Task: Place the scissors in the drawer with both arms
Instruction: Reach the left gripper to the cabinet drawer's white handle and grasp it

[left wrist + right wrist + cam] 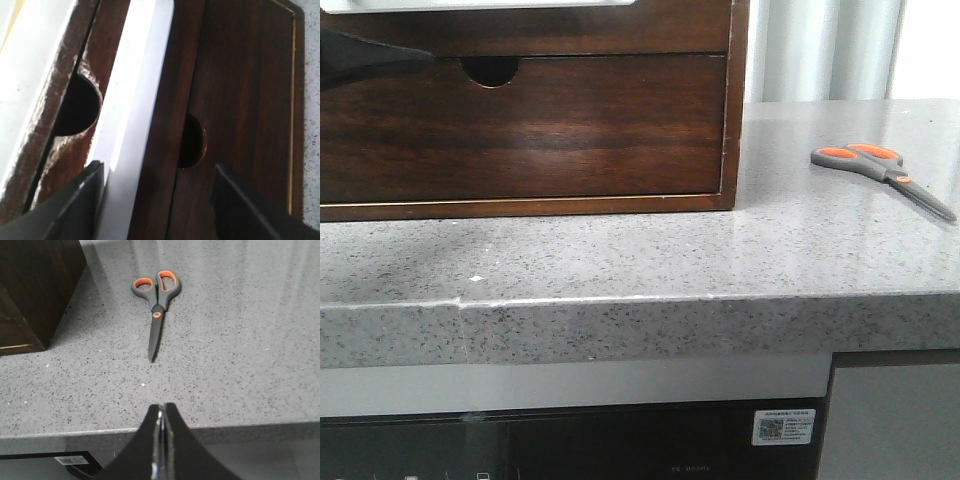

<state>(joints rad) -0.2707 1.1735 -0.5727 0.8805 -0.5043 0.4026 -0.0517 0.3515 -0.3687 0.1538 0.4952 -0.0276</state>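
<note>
The scissors (880,168) lie flat on the grey countertop to the right of the wooden cabinet, handles to the left. In the right wrist view the scissors (156,305) lie ahead of my right gripper (162,407), blades pointing toward it. That gripper is shut, empty, and over the counter's front edge. The drawer (520,30) is the upper one, with a pale rim (135,100). My left gripper (370,55) reaches in at its left end. It is open (159,167), its fingers (75,205) standing on either side of the drawer front.
A lower drawer front with a half-round finger notch (492,70) sits under the plain one; the notch also shows in the left wrist view (192,140). The cabinet's side (35,285) stands left of the scissors. The countertop (620,260) ends in a front edge above a dark appliance.
</note>
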